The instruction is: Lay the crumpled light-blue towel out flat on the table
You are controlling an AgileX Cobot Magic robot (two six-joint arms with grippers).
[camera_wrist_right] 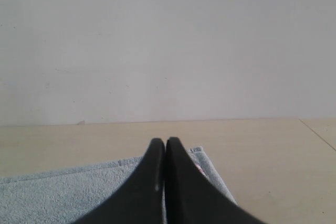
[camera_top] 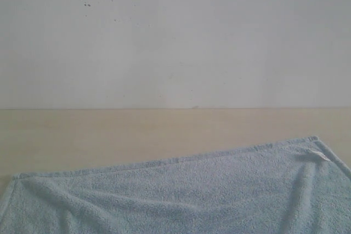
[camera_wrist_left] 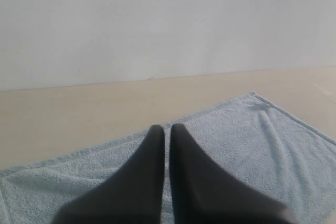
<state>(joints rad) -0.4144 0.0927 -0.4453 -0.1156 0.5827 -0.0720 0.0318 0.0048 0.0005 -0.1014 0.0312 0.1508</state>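
Observation:
The light-blue towel (camera_top: 192, 195) lies opened out across the near part of the beige table (camera_top: 109, 135), with a few soft wrinkles and its white tag (camera_top: 318, 155) at the far right corner. Neither gripper shows in the exterior view. In the left wrist view, my left gripper (camera_wrist_left: 167, 128) hovers over the towel (camera_wrist_left: 252, 145), its dark fingers (camera_wrist_left: 152, 171) together with only a thin slit between them and nothing held. In the right wrist view, my right gripper (camera_wrist_right: 165, 141) is shut and empty above the towel's far right corner (camera_wrist_right: 202, 153).
A white speckled wall (camera_top: 175, 36) rises behind the table's far edge. Bare tabletop (camera_wrist_right: 262, 150) runs beyond and to the right of the towel. The towel's near part runs out of the exterior view.

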